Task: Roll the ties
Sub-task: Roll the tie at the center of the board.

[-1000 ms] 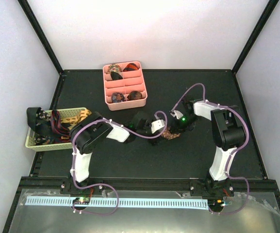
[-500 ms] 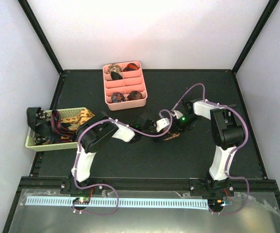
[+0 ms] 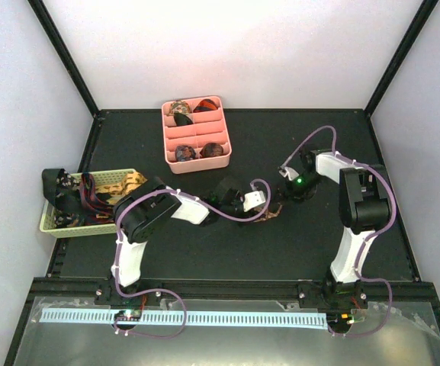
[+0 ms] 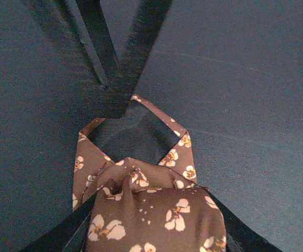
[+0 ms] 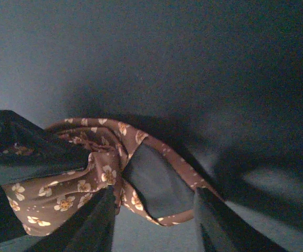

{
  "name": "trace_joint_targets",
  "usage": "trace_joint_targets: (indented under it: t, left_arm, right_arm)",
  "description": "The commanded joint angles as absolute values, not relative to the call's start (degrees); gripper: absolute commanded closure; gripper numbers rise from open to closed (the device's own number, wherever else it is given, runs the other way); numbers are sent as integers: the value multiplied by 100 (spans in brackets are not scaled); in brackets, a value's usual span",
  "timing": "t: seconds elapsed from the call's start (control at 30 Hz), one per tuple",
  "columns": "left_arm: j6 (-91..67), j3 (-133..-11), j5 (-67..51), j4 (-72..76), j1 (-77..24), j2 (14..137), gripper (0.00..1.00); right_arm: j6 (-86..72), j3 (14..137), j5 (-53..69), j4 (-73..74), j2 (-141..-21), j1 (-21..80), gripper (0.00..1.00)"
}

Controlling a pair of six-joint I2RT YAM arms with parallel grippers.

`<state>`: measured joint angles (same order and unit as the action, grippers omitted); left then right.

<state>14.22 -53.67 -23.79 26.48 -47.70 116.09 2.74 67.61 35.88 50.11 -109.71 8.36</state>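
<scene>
A brown floral tie point(image 4: 151, 210), mostly wound into a roll, sits between the fingers of my left gripper point(image 4: 146, 231), which is shut on it. Its pointed end point(image 4: 135, 131) lies flat on the black table, dark lining up. In the top view the roll point(image 3: 270, 214) is at the table's middle under my left gripper point(image 3: 264, 209). My right gripper point(image 5: 154, 210) is open, its fingers point(image 5: 96, 220) either side of the pointed end point(image 5: 159, 184), not pinching it. In the top view my right gripper point(image 3: 284, 191) is just right of the roll.
A pink divided tray point(image 3: 218, 130) at the back holds several rolled ties point(image 3: 183, 153). A pale woven basket point(image 3: 120, 180) at the left edge holds several unrolled ties point(image 3: 78, 200). The black table point(image 3: 334, 252) is walled by black posts and white panels.
My right gripper has drawn back to the right, away from the roll. My left gripper has shifted a little to the right with the roll in it.
</scene>
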Motion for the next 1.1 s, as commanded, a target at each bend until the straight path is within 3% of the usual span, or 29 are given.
trace_joint_targets:
  t: [0.0, 0.27, 0.7, 0.9, 1.07]
  left_arm:
    - [1744, -5262, -2176, 1116, -4755, 11810, 60]
    - [1749, -5425, -2210, 978, -4746, 11898, 60]
    - [1757, -5494, -2249, 1011, -4748, 11968, 59]
    - [1758, -5485, -2250, 1024, -4746, 11970, 59]
    - [1749, -5502, -2249, 1020, -4746, 11977, 58]
  right_arm:
    - [314, 6975, 3292, 5045, -10839, 802, 52]
    - [418, 7089, 2780, 5150, -11332, 789, 35]
    - [1037, 6882, 5181, 5777, -11418, 948, 49]
    - [833, 6775, 5565, 5640, -11214, 1033, 36]
    - [628, 6729, 5523, 5502, -11090, 1265, 30]
